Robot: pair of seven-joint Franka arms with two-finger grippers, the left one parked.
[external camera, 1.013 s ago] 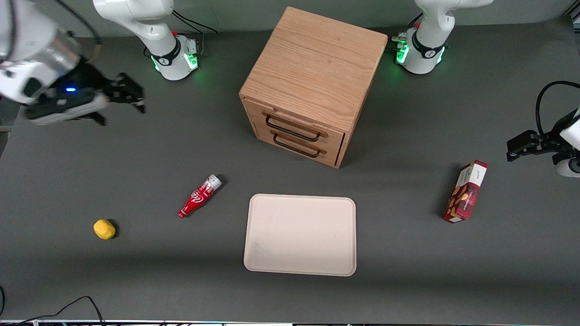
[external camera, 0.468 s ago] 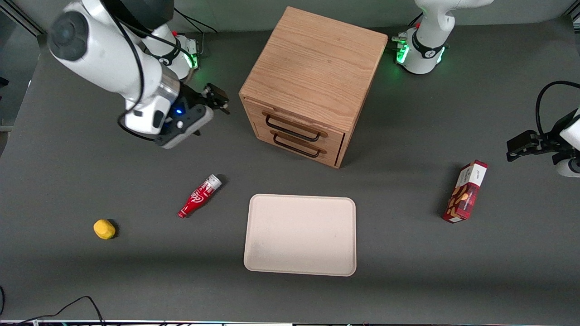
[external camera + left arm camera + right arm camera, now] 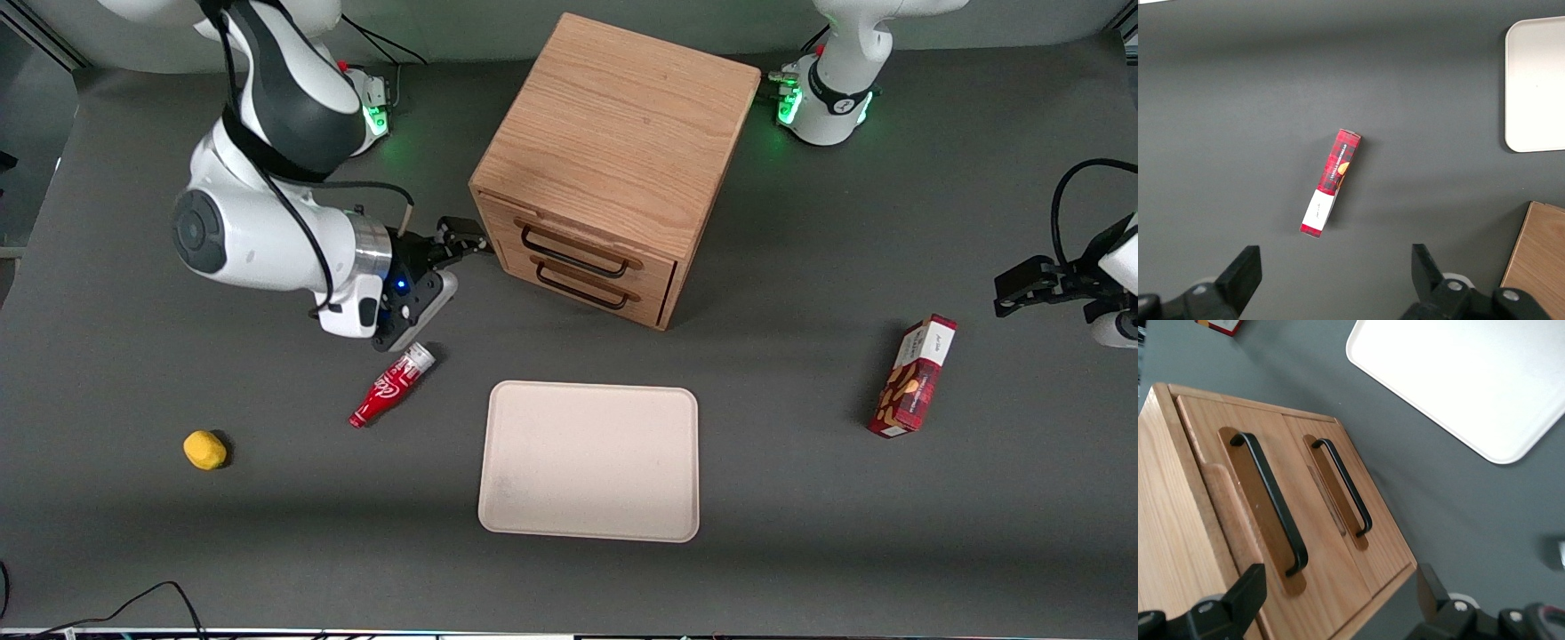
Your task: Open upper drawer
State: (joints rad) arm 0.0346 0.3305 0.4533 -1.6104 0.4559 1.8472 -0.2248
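Open and empty, my tool hangs just beside the cabinet's front corner on the worktop, near the shut upper drawer, so a low approach could hook the twin lower handle instead.

light oak upper drawer with black wire handle, black gripper beside the cabinet, red bottle with white script, yellow lump, cream tray, red plaid box, dark grey table

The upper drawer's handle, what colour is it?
Black, on the upper drawer; clearest in the right wrist view, gripper nearby.
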